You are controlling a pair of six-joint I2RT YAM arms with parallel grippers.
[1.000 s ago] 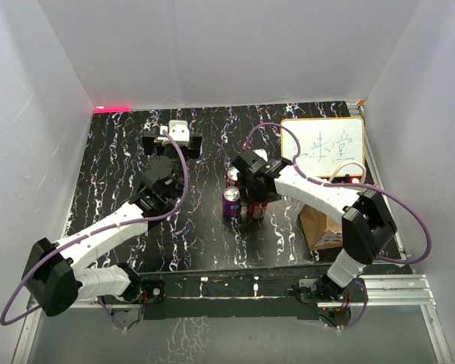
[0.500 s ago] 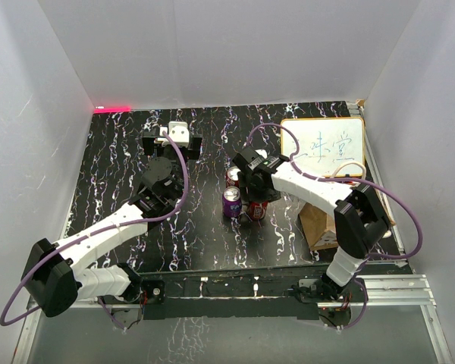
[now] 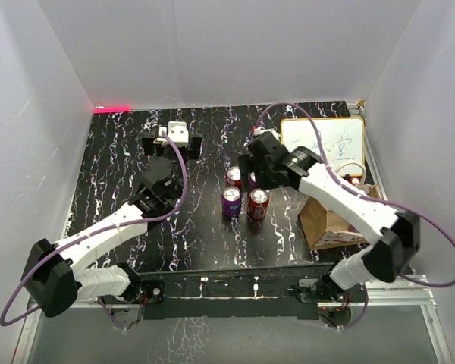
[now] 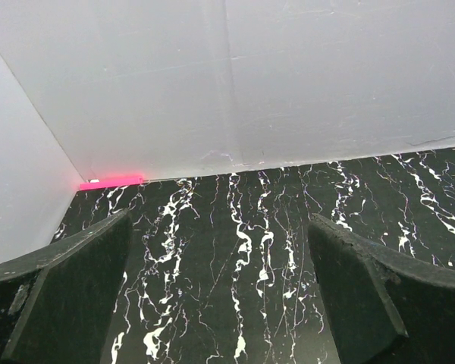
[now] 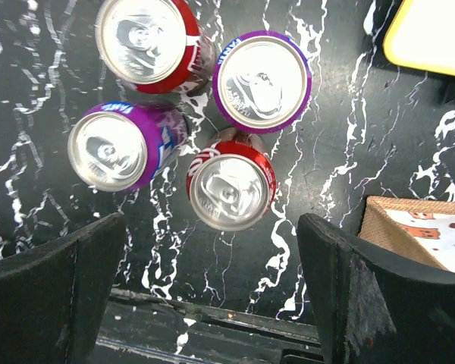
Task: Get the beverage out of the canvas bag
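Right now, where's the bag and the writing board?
canvas bag (image 3: 317, 218): top external view, its tan side wall.
white board (image 3: 340, 142): top external view, its written-on face.

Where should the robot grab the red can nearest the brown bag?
Grab the red can around its round side, just under the rim, coming straight down from above. It stands upright, and the purple cans sit close on two sides, so a sideways reach would probably bump them. The side facing the bag looks free.

The left arm (image 3: 110, 226) and right arm (image 3: 341, 199) wore white shells between black joint housings. A purple cable (image 3: 185, 171) looped along each. Their jaws were matte black, scuffed.
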